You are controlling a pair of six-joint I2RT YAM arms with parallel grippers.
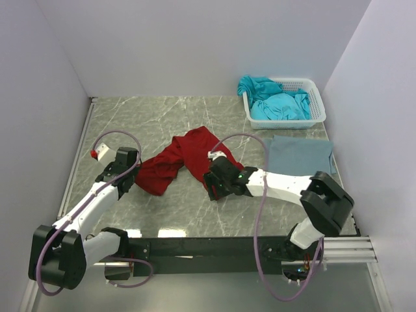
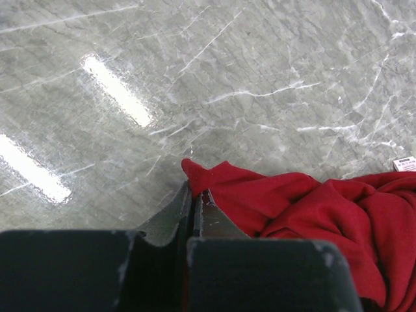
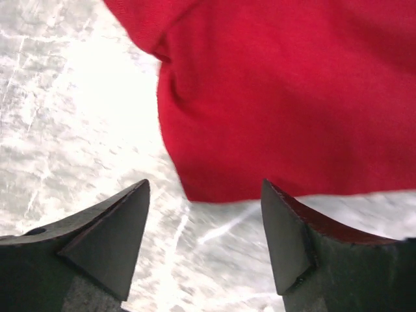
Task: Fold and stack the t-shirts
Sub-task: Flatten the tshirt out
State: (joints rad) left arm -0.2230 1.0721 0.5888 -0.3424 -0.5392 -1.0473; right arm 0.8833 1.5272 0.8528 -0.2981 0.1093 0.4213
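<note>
A dark red t-shirt (image 1: 179,159) lies crumpled in the middle of the marble table. My left gripper (image 1: 127,184) is shut on a corner of the red shirt (image 2: 273,201) at the shirt's left end; its fingers (image 2: 195,208) pinch the cloth tip. My right gripper (image 1: 213,185) is open and empty, just in front of the near edge of the red shirt (image 3: 273,97), its fingertips (image 3: 133,208) low over the table. A muted grey-blue shirt (image 1: 300,155) lies folded flat at the right. Turquoise shirts (image 1: 276,104) fill the basket.
A white lattice basket (image 1: 316,97) stands at the back right. White walls close the table on the left, back and right. A black rail with both arm bases runs along the near edge. A small white label (image 2: 404,164) shows on the red shirt.
</note>
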